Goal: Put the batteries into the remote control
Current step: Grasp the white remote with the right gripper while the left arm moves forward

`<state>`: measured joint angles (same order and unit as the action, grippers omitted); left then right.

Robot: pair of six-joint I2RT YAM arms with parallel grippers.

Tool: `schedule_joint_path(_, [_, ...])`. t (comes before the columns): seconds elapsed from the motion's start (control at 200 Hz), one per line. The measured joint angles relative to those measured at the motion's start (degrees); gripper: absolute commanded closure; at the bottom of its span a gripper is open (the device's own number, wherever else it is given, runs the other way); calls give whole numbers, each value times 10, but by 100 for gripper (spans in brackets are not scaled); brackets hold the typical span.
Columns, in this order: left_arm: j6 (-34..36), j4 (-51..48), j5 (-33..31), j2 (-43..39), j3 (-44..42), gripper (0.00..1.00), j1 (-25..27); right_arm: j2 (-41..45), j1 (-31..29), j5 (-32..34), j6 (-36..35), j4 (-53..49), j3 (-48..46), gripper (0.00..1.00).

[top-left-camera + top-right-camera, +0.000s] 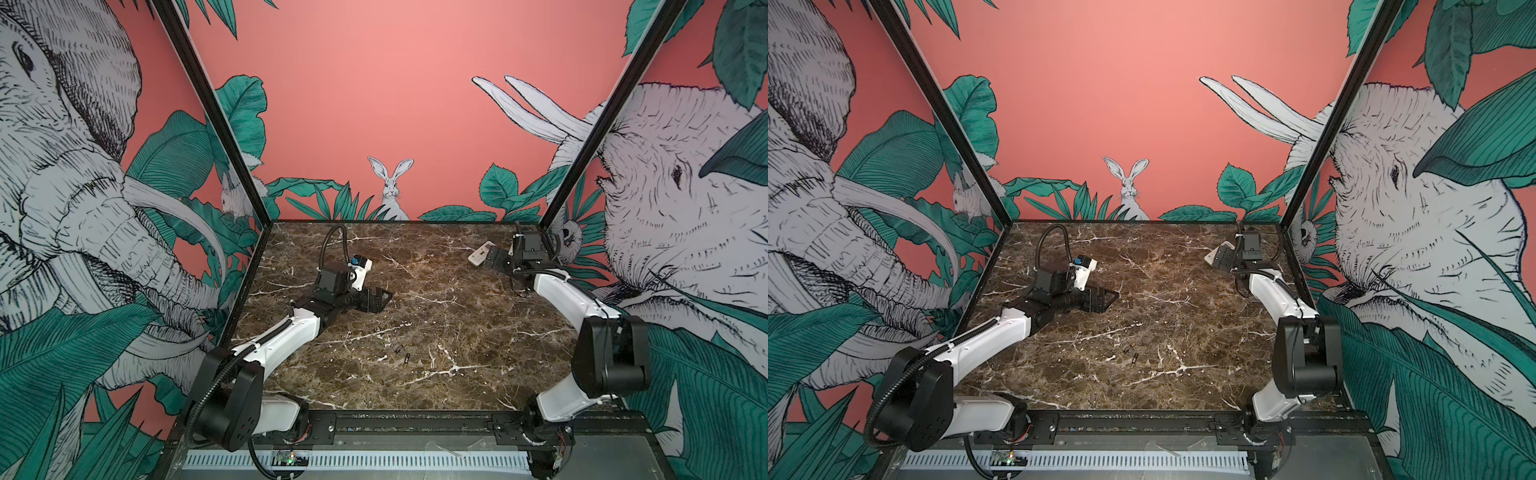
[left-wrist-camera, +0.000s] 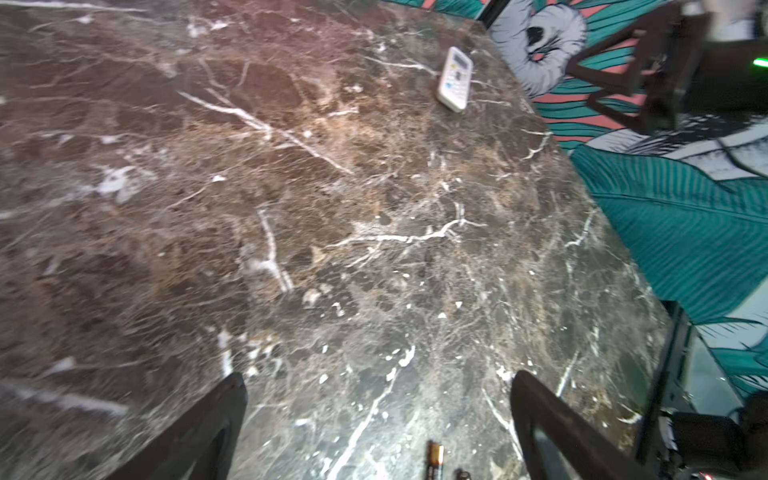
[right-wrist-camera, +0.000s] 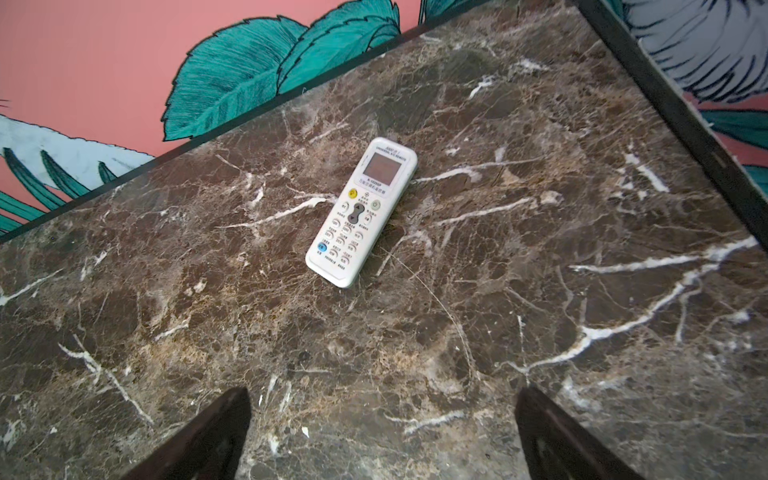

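Here, remote control (image 3: 360, 212) buttons up, batteries (image 1: 407, 357) loose on table (image 1: 457, 299), close together.

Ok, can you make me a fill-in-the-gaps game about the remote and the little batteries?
The remote control lies with its buttons facing ___.
The number of batteries lying on the marble table is ___.
The left gripper and the right gripper both stand wide ___, holding nothing.
Missing words: up; two; open.
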<state>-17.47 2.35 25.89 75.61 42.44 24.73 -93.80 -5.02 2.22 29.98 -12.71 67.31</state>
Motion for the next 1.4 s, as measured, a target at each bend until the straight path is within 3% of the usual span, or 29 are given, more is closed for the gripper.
schedule_joint_path(0.26, [-10, 23, 15, -14, -20, 1, 4, -123, -26, 25, 37, -19, 106, 1])
schedule_joint_path(0.67, [-30, 79, 31, -38, -63, 1, 4, -248, -35, 71, 65, -45, 229, 2])
schedule_joint_path(1.4, [-52, 151, 50, -99, -99, 1, 4, -373, -43, 111, 108, -140, 382, 4])
